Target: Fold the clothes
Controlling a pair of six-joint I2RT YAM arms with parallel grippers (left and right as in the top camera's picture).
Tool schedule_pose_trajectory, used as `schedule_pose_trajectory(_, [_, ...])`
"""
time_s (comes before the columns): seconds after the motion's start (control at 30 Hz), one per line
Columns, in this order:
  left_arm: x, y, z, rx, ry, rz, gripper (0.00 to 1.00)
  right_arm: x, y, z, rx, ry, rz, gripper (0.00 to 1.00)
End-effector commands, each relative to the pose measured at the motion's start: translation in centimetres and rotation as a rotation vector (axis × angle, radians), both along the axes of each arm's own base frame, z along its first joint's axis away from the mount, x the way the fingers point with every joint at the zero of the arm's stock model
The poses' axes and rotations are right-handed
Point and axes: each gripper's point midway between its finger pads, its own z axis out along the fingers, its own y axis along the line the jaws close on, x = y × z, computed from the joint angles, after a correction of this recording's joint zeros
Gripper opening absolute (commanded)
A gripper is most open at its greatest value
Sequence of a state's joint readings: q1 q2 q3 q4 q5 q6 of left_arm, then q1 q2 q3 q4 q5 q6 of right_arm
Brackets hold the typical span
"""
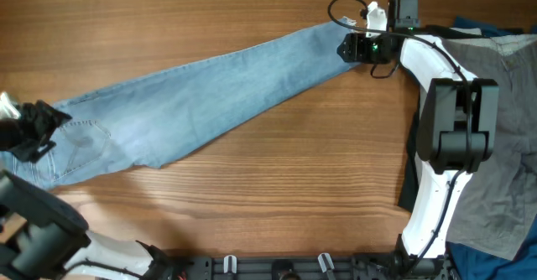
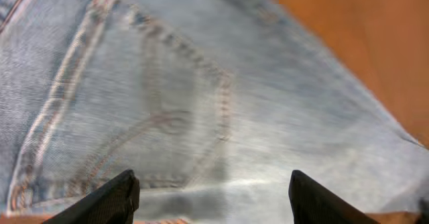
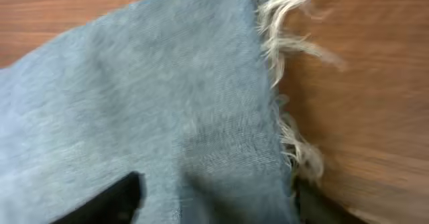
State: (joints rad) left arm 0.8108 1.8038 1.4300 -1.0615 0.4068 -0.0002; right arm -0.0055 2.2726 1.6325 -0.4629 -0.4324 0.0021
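Note:
Light blue jeans (image 1: 210, 95) lie stretched in a long diagonal strip across the wooden table, waist at the left, leg end at the upper right. My left gripper (image 1: 33, 129) is over the waist end. In the left wrist view its fingers (image 2: 211, 197) are spread wide above the back pocket (image 2: 154, 103), holding nothing. My right gripper (image 1: 352, 47) is at the leg end. In the right wrist view its fingers (image 3: 218, 200) are apart over the denim (image 3: 167, 96), beside the frayed hem (image 3: 288, 83).
A pile of other clothes lies at the right edge: a grey garment (image 1: 503, 129) with a dark blue one (image 1: 478, 24) behind it. Bare wooden table (image 1: 277, 188) lies in front of the jeans.

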Motion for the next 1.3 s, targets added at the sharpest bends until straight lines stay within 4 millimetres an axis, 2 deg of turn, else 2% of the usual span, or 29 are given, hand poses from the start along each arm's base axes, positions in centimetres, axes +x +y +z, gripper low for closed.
schedule_pose_trajectory(0.0, [1.7, -1.9, 5.0, 0.078, -0.129, -0.084, 0.72, -2.6, 2.4, -3.0, 0.122, 0.126, 0.059, 0.23])
schedule_pose_trajectory(0.03, [1.9, -2.5, 5.6, 0.097, -0.144, -0.116, 0.72, -2.7, 2.3, -2.8, 0.124, 0.13, 0.057, 0.04])
schedule_pose_trajectory(0.07, [2.2, -3.1, 6.0, 0.109, -0.155, -0.141, 0.72, -2.5, 1.7, -2.0, 0.125, 0.12, 0.046, 0.04])
schedule_pose_trajectory(0.13, [2.7, -4.1, 6.3, 0.112, -0.163, -0.17, 0.72, -1.1, -0.2, 1.4, 0.14, 0.078, -0.022, 0.04])
schedule_pose_trajectory(0.2, [3.0, -4.7, 6.3, 0.111, -0.164, -0.19, 0.72, 1.0, -3.7, 7.1, 0.163, -0.023, -0.128, 0.04])
schedule_pose_trajectory(0.27, [3.3, -5.1, 6.3, 0.112, -0.168, -0.205, 0.75, 2.1, -8.7, 14.6, 0.192, -0.124, -0.266, 0.04])
schedule_pose_trajectory(0.33, [3.6, -5.2, 6.4, 0.114, -0.178, -0.21, 0.76, 2.1, -12.8, 20.9, 0.19, -0.233, -0.344, 0.04])
schedule_pose_trajectory(0.37, [3.6, -5.2, 6.5, 0.113, -0.182, -0.211, 0.76, 1.9, -13.8, 22.8, 0.184, -0.269, -0.358, 0.04])
schedule_pose_trajectory(0.4, [3.9, -5.6, 6.7, 0.096, -0.202, -0.217, 0.75, 1.4, -14.6, 25.6, 0.19, -0.316, -0.361, 0.04])
schedule_pose_trajectory(0.43, [4.1, -5.9, 6.9, 0.079, -0.222, -0.222, 0.75, 0.8, -13.7, 27.8, 0.22, -0.353, -0.325, 0.04])
schedule_pose_trajectory(0.47, [4.1, -6.0, 7.0, 0.074, -0.225, -0.223, 0.75, 0.4, -12.5, 28.6, 0.241, -0.356, -0.294, 0.04])
schedule_pose_trajectory(0.5, [4.1, -6.0, 7.0, 0.073, -0.225, -0.223, 0.75, 0.1, -10.5, 28.9, 0.264, -0.343, -0.251, 0.04])
schedule_pose_trajectory(0.57, [4.1, -6.0, 7.0, 0.073, -0.225, -0.223, 0.76, -0.7, -5.6, 28.4, 0.287, -0.287, -0.164, 0.04])
schedule_pose_trajectory(0.6, [4.1, -6.0, 7.0, 0.074, -0.225, -0.223, 0.76, -1.5, -0.9, 27.8, 0.29, -0.243, -0.068, 0.04])
schedule_pose_trajectory(0.7, [4.1, -6.0, 7.0, 0.073, -0.225, -0.223, 0.76, -4.1, 10.0, 27.1, 0.257, -0.221, 0.157, 0.04])
schedule_pose_trajectory(0.73, [4.1, -6.0, 7.0, 0.073, -0.225, -0.223, 0.76, -5.1, 13.7, 26.2, 0.201, -0.218, 0.211, 0.04])
schedule_pose_trajectory(0.8, [4.1, -6.0, 7.0, 0.072, -0.223, -0.223, 0.76, -7.0, 18.6, 24.0, 0.078, -0.202, 0.27, 0.04])
schedule_pose_trajectory(0.87, [4.0, -6.1, 6.9, 0.068, -0.219, -0.223, 0.77, -9.6, 23.6, 21.3, 0.042, -0.156, 0.368, 0.04])
schedule_pose_trajectory(0.93, [4.0, -6.1, 6.9, 0.068, -0.219, -0.223, 0.77, -11.5, 27.1, 18.4, 0.02, -0.111, 0.458, 0.04])
schedule_pose_trajectory(1.0, [4.0, -6.1, 6.9, 0.068, -0.219, -0.223, 0.77, -12.3, 28.8, 14.2, -0.048, -0.055, 0.487, 0.06])
schedule_pose_trajectory(1.07, [4.0, -6.1, 6.9, 0.068, -0.219, -0.223, 0.78, -12.9, 29.6, 10.8, -0.071, 0.008, 0.509, 0.18])
schedule_pose_trajectory(1.1, [4.0, -6.1, 6.9, 0.068, -0.219, -0.223, 0.78, -13.4, 29.9, 10.0, -0.059, 0.036, 0.526, 0.31])
schedule_pose_trajectory(1.13, [4.0, -6.1, 6.9, 0.069, -0.219, -0.223, 0.79, -14.1, 30.5, 9.7, -0.027, 0.055, 0.573, 0.47])
schedule_pose_trajectory(1.2, [4.0, -6.1, 6.9, 0.069, -0.219, -0.223, 0.8, -14.6, 31.2, 10.7, 0.016, 0.034, 0.628, 0.54])
schedule_pose_trajectory(1.27, [4.0, -6.1, 6.9, 0.069, -0.219, -0.223, 0.82, -14.5, 31.0, 12.4, 0.019, -0.021, 0.661, 0.56])
